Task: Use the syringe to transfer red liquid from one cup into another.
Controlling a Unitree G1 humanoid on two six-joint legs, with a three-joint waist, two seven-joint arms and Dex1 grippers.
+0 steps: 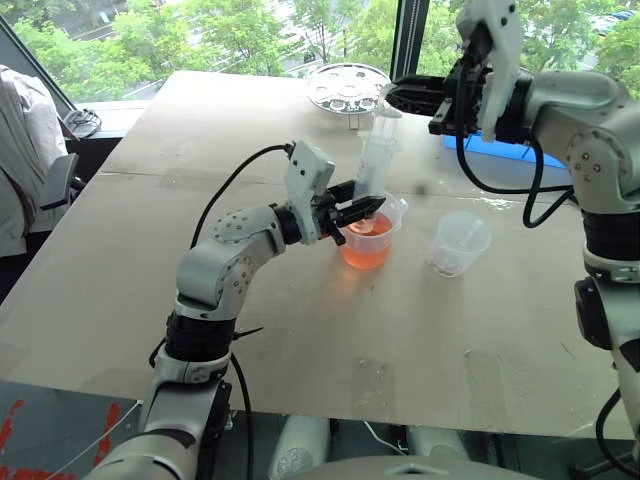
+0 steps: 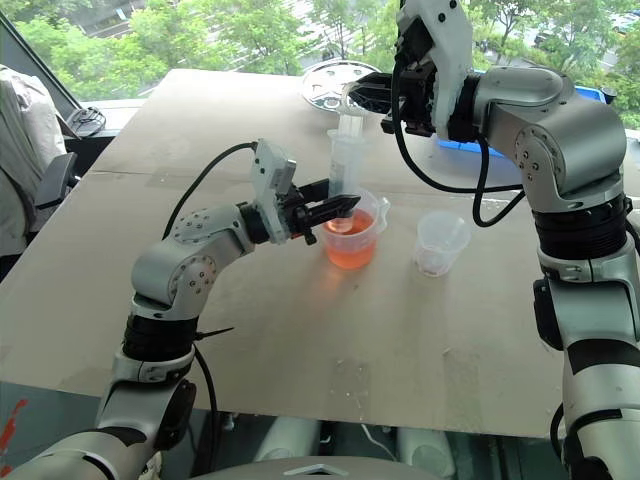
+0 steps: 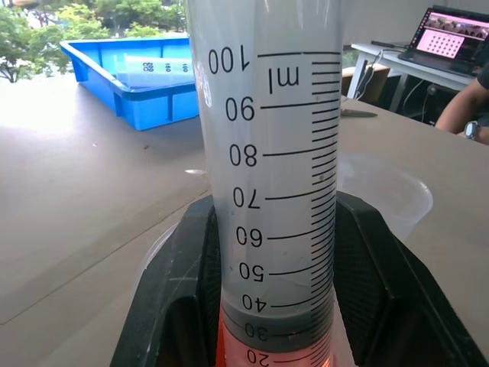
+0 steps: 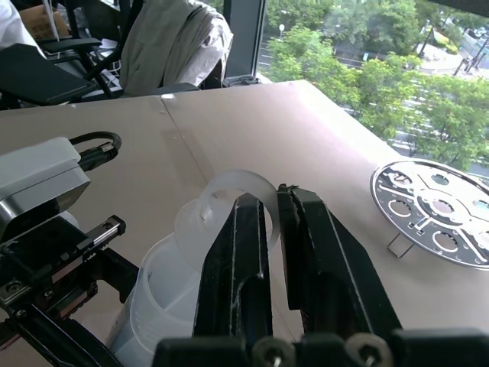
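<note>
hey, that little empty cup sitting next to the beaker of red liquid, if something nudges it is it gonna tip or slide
The small clear cup looks like thin plastic and holds no liquid, so it is probably very light and would likely skid on the smooth table rather than resist. It tapers to a narrow base, so a push near its rim could well tip it. The beaker, weighted by red liquid, should sit steadier.

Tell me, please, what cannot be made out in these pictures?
- Syringe tip: hidden in the beaker behind the left gripper, head views.
- Scale below 20: cut off by the bottom edge, left wrist view.
- Plunger ring: partly covered by the right gripper, right wrist view.
</note>
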